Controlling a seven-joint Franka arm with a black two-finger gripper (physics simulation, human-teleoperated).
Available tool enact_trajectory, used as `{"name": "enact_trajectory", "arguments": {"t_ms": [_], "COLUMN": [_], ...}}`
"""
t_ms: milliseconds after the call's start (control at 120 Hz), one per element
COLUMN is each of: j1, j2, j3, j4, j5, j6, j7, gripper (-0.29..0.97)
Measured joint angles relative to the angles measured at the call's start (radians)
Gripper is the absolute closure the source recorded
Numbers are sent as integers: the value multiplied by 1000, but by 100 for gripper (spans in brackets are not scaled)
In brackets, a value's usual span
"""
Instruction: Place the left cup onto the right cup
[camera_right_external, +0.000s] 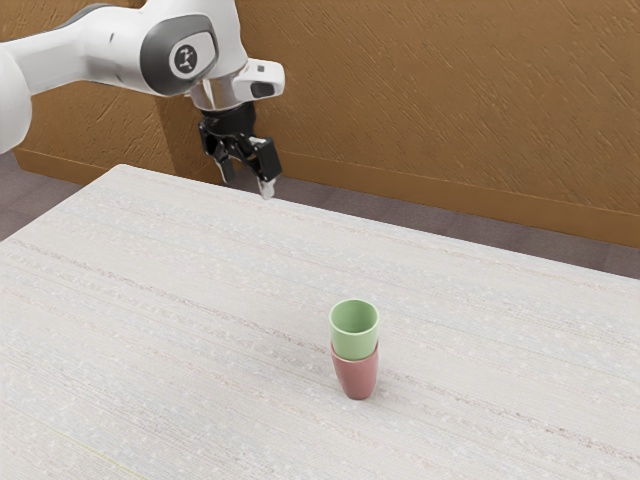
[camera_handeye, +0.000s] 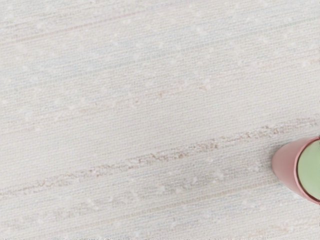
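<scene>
A green cup (camera_right_external: 354, 327) sits nested upright in the mouth of a red cup (camera_right_external: 355, 374), and the stack stands on the pale table (camera_right_external: 150, 300) right of centre in the exterior view. My gripper (camera_right_external: 246, 176) hangs high above the table's far edge, well off toward the exterior view's upper left of the stack. Its fingers are open and hold nothing. In the wrist view the stack lies at the frame's edge, the red cup's rim (camera_handeye: 284, 162) ringing the green cup's outer wall.
A brown textured wall (camera_right_external: 450, 90) rises behind the table, with a strip of grey floor (camera_right_external: 500, 235) between them. The table's far edge runs diagonally just below my gripper.
</scene>
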Motion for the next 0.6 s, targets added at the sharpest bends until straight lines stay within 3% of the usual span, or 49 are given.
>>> {"name": "enact_trajectory", "arguments": {"t_ms": [600], "j1": [0], "j2": [-2], "j3": [2], "j4": [1], "j5": [4], "j6": [-10], "j7": [2], "gripper": [0]}}
